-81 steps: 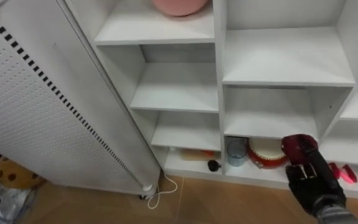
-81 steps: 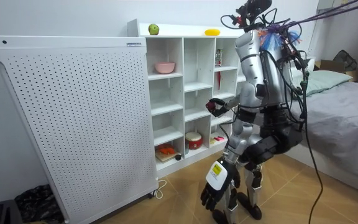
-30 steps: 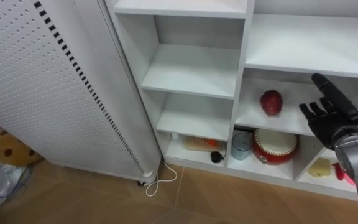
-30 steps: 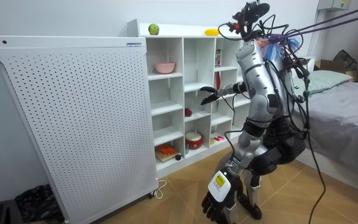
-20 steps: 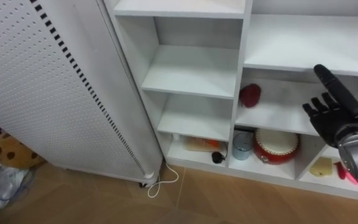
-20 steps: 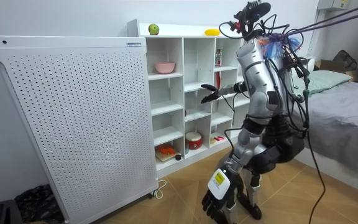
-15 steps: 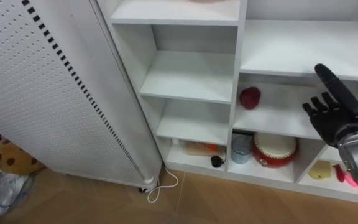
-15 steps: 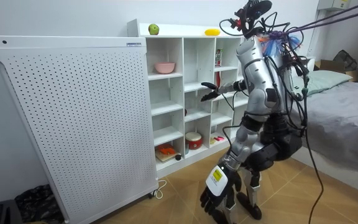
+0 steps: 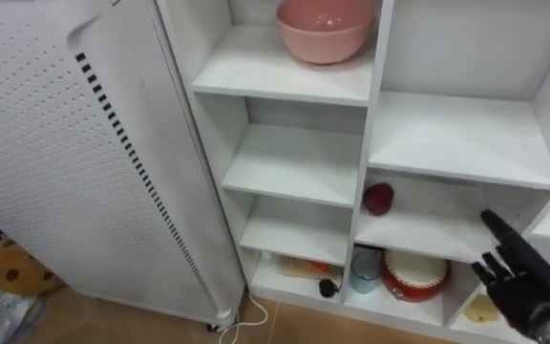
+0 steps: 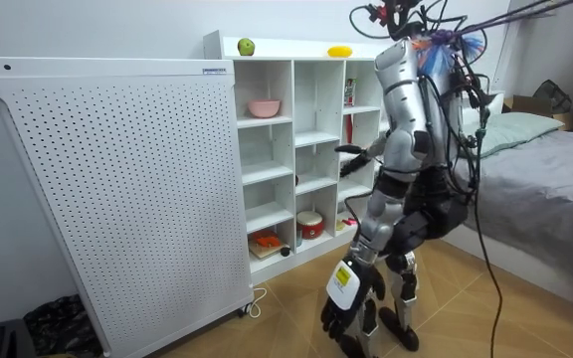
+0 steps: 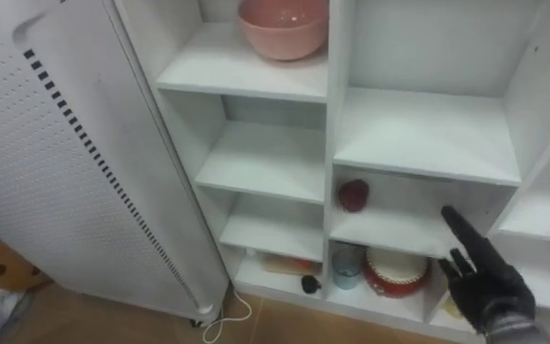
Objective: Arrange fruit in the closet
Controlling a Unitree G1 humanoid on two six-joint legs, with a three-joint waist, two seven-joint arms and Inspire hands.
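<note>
The right hand [image 9: 521, 285] has released the red fruit [image 9: 378, 198] onto the shelf [image 9: 418, 229].

A home bedroom: a bed [image 10: 550, 189] beside a white cubby closet [image 10: 296, 149].

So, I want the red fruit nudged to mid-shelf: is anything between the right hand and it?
Nothing visible. The red fruit sits alone at the left of its cubby, on the bare shelf board. The open right hand is out in front, to its lower right. The left hand hangs low.
</note>
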